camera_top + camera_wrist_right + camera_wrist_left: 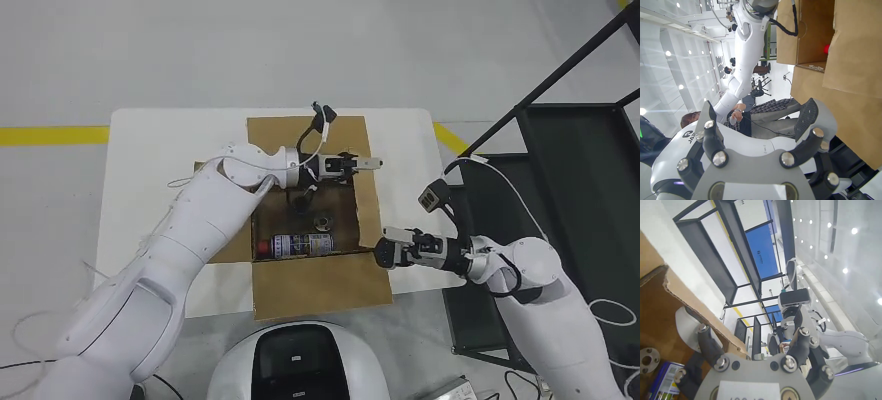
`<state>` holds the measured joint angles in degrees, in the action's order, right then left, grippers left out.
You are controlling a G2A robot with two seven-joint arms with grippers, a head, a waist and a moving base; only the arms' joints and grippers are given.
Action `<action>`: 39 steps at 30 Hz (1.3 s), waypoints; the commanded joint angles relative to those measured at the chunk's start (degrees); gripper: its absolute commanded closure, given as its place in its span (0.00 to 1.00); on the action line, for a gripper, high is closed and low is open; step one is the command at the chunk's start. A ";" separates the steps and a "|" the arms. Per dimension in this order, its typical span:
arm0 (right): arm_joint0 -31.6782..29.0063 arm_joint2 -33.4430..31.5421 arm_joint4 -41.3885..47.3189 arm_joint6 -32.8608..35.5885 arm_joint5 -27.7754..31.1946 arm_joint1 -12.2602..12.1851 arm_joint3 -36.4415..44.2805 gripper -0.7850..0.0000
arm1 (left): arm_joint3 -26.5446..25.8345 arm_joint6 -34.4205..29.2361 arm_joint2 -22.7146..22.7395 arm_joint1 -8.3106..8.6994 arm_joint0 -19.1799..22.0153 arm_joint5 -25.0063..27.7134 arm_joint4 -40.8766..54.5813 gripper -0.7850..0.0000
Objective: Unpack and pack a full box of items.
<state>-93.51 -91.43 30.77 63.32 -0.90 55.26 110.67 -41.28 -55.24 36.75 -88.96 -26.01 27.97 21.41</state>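
An open cardboard box (305,275) sits on the white table (160,150) with its flaps spread out. Inside lie a blue-labelled can (295,244), a metal flange disc (322,220) and a dark item (298,200). My left gripper (358,163) hangs over the box's far right side. It is open (742,321), and the torn cardboard wall edge (696,311) runs between its fingers. The disc (647,360) and can (664,380) lie below it. My right gripper (381,250) stands open (759,106) just outside the box's near right corner (810,85), holding nothing.
A black metal rack (560,160) stands close to the table's right edge, behind my right arm. Bare table lies left of the box. Something red (826,48) shows deep inside the box.
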 commanded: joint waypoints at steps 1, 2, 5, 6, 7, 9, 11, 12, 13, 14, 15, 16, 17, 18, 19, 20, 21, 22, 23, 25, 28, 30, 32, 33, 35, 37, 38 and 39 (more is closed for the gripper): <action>-0.05 1.06 -0.65 -0.35 -0.31 0.04 0.19 0.00 | 0.07 0.18 0.02 -0.61 -0.09 0.58 1.62 0.00; 0.05 1.73 -1.16 -0.68 -0.37 0.07 0.22 0.00 | 0.14 -0.06 -0.03 -0.99 -0.15 0.94 2.63 0.00; 0.67 3.65 -1.28 -1.91 -0.19 0.26 -0.45 0.00 | 0.98 -1.39 -0.60 -2.25 -0.07 1.47 5.18 0.00; 0.97 4.24 -1.19 -2.45 -0.01 0.33 -0.94 0.00 | 1.41 -2.05 -0.91 -2.71 0.03 1.69 5.81 0.00; 1.29 4.78 -1.21 -2.94 0.15 0.40 -1.51 0.00 | 2.11 -2.42 -1.30 -3.14 0.27 1.99 5.82 0.00; 1.90 5.35 -1.05 -4.60 0.54 0.54 -2.48 0.00 | 3.51 -2.62 -2.27 -4.03 0.64 2.79 5.10 0.00; 1.97 4.65 -0.25 -7.10 1.64 0.65 -3.84 0.00 | 4.98 -3.62 -2.82 -4.81 0.91 3.65 5.37 0.00; 2.07 4.07 0.07 -9.02 2.29 0.72 -4.49 0.00 | 5.46 -4.03 -3.14 -5.22 0.91 4.11 5.43 0.00; 1.63 3.58 0.49 -10.53 2.97 0.79 -5.10 0.00 | 6.33 -3.87 -3.14 -5.55 1.23 4.42 5.64 0.00; 0.86 2.85 0.76 -11.73 3.88 0.82 -5.57 0.00 | 7.21 -3.90 -3.10 -5.86 1.66 4.64 5.84 0.00; -0.15 1.93 1.30 -12.88 4.96 0.84 -5.89 0.00 | 8.08 -4.15 -2.98 -6.14 2.06 4.85 6.21 0.00; -1.06 0.45 2.40 -13.82 5.92 0.84 -6.30 0.00 | 9.18 -4.94 -2.86 -6.27 2.35 5.61 6.32 0.00; -1.67 -0.82 2.86 -14.55 6.23 0.80 -6.65 0.00 | 9.85 -5.38 -2.83 -6.38 2.57 6.68 6.01 0.00; -1.98 -1.77 3.13 -15.14 6.31 0.77 -6.77 0.00 | 10.25 -5.40 -2.75 -6.46 2.67 7.68 5.67 0.00; -2.14 -2.37 3.51 -15.64 6.44 0.78 -6.81 0.00 | 10.43 -5.36 -2.53 -6.49 2.74 8.61 5.56 0.00; -2.10 -2.80 3.70 -16.24 6.39 0.79 -6.99 0.00 | 10.55 -5.35 -2.31 -6.41 2.83 9.54 5.16 0.00; -1.98 -3.14 3.88 -16.88 6.50 0.82 -7.21 0.00 | 10.71 -5.18 -1.93 -6.24 2.98 10.23 4.82 0.00; -1.95 -3.47 4.30 -17.50 6.86 0.87 -7.55 0.00 | 10.73 -5.16 -1.36 -5.98 3.14 10.85 4.80 0.00; -1.93 -3.79 4.44 -18.08 7.17 0.91 -7.97 0.00 | 10.77 -5.30 -0.67 -5.63 3.22 11.30 4.90 0.00; -1.66 -4.22 4.21 -19.62 7.75 0.99 -8.85 0.00 | 10.28 -6.41 0.70 -4.75 3.25 11.67 4.98 0.00; -0.45 -3.82 2.39 -21.76 7.92 1.11 -10.71 0.00 | 8.61 -8.42 3.48 -2.84 2.70 12.32 5.24 0.00; 0.53 -3.02 1.14 -23.26 7.73 1.24 -12.15 0.00 | 6.46 -9.27 5.72 -1.23 1.66 11.81 5.40 0.00; 1.62 -2.07 -1.59 -25.52 7.27 1.34 -13.43 0.00 | 3.70 -9.61 8.28 0.66 0.14 11.47 4.67 0.00; 2.15 -1.37 -2.97 -26.47 6.91 1.41 -14.04 0.00 | 2.05 -9.86 9.77 1.66 -0.89 11.22 4.39 0.00; 3.27 0.20 -5.70 -28.19 6.12 1.56 -15.11 0.00 | -1.84 -9.68 13.29 3.76 -3.37 10.87 3.62 0.00; 4.31 1.78 -7.85 -29.74 5.35 1.74 -16.32 0.00 | -7.06 -9.16 17.07 5.87 -6.56 9.64 2.03 0.00; 4.83 2.53 -8.56 -30.19 5.07 1.84 -16.95 0.00 | -10.13 -8.69 19.10 6.92 -8.31 8.79 0.75 0.00; 5.34 3.22 -8.97 -30.44 4.91 1.94 -17.56 0.00 | -13.45 -8.12 21.21 7.94 -10.29 7.76 -0.53 0.00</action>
<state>-88.60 -88.78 22.13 33.06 4.14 57.13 93.64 -51.02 -63.89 55.67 -82.05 -34.18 36.74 22.22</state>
